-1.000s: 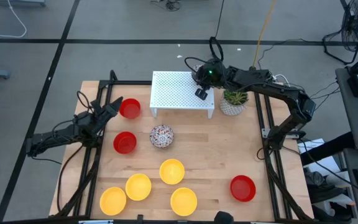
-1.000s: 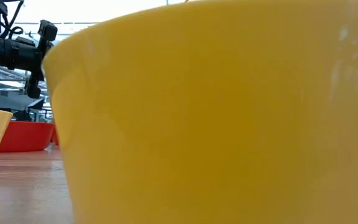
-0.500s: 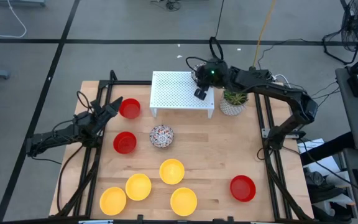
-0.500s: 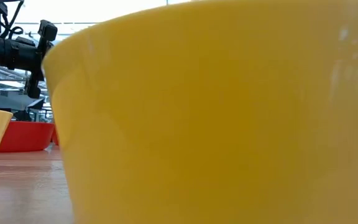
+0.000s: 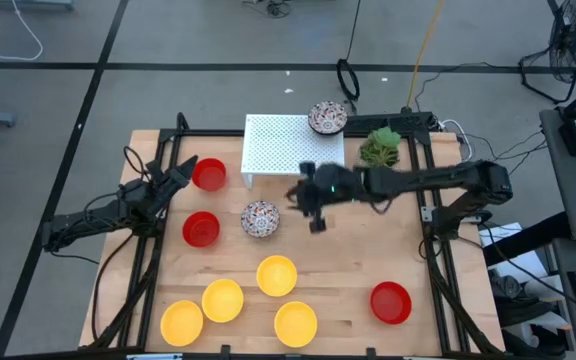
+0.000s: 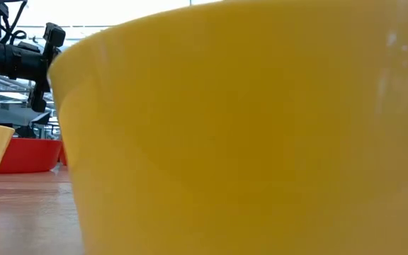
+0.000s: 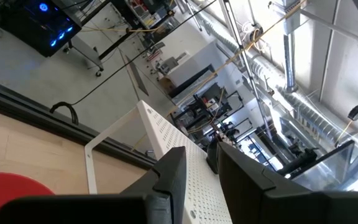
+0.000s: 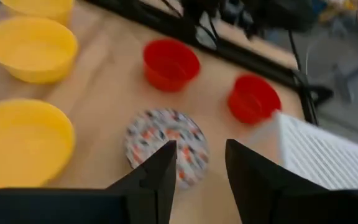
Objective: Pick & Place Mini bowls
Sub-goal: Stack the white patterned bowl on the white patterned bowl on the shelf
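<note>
The right end effector [image 5: 311,203] hangs over the middle of the wooden counter [image 5: 368,250], just beside the patterned bowl [image 5: 260,218] that sits in front of the white perforated stand [image 5: 288,145]. Its two dark fingers [image 8: 156,180] stand apart with nothing between them, and the wrist view looks down past them onto that floral bowl.

A second patterned bowl [image 5: 327,117] rests on the far right corner of the stand, near the green plant [image 5: 379,147].

The left end effector [image 5: 181,175] waits at the counter's left side, just beside a red bowl [image 5: 209,174]; its fingers [image 7: 169,180] are parted and hold nothing. Another red bowl [image 5: 201,229] sits nearer the front on that side, and a third red bowl [image 5: 390,302] lies well apart at the front right.

Four yellow bowls cluster at the front: one [image 5: 276,275] nearest the middle, one [image 5: 223,299] to its left, one [image 5: 182,322] at the front left, and one [image 5: 296,323] at the front edge, which fills most of the low view.
</note>
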{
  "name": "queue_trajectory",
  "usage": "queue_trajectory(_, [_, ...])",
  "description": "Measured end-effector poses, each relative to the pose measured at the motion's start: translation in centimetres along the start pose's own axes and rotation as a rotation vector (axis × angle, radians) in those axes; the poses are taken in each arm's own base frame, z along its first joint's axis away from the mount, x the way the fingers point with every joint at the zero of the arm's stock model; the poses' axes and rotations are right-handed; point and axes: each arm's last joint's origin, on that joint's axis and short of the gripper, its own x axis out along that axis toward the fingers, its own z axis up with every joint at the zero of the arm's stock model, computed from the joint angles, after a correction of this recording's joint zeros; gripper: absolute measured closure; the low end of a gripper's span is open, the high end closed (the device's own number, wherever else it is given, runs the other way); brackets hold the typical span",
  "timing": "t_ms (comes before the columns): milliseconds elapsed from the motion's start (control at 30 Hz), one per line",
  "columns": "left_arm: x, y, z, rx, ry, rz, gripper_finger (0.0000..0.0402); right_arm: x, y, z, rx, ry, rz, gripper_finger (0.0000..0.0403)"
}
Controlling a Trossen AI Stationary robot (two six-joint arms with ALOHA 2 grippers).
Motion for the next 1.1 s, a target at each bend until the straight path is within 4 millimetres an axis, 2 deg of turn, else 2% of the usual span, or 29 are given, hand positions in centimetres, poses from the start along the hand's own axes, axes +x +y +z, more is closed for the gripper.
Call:
queue_trajectory(100, [0.0, 0.0, 0.0, 0.000, 0.000, 0.000, 0.0309, 1.6, 2.1, -1.1, -0.013, -0.072, 0.011, 0.0273])
queue_trajectory(200, [0.0, 0.0, 0.0, 0.000, 0.000, 0.000, 0.0309, 3.4, 3.4, -2.5, -0.015, -0.049, 0.040, 0.0263])
queue_trajectory(367, [0.0, 0.0, 0.0, 0.000, 0.000, 0.000, 0.0309, 6.7, 4.3, -4.6, -0.022, 0.043, 0.073, 0.0240])
queue_trajectory(633, [0.0, 0.0, 0.0, 0.000, 0.000, 0.000, 0.0309, 10.3, 5.3, -6.0, 0.010, 0.101, 0.157, 0.0223])
queue_trajectory(867, [0.0, 0.0, 0.0, 0.000, 0.000, 0.000, 0.0309, 12.3, 5.7, -6.9, -0.028, 0.136, 0.170, 0.0226])
queue_trajectory(1100, [0.0, 0.0, 0.0, 0.000, 0.000, 0.000, 0.0309, 13.0, 5.8, -7.7, -0.084, 0.173, 0.123, 0.0229])
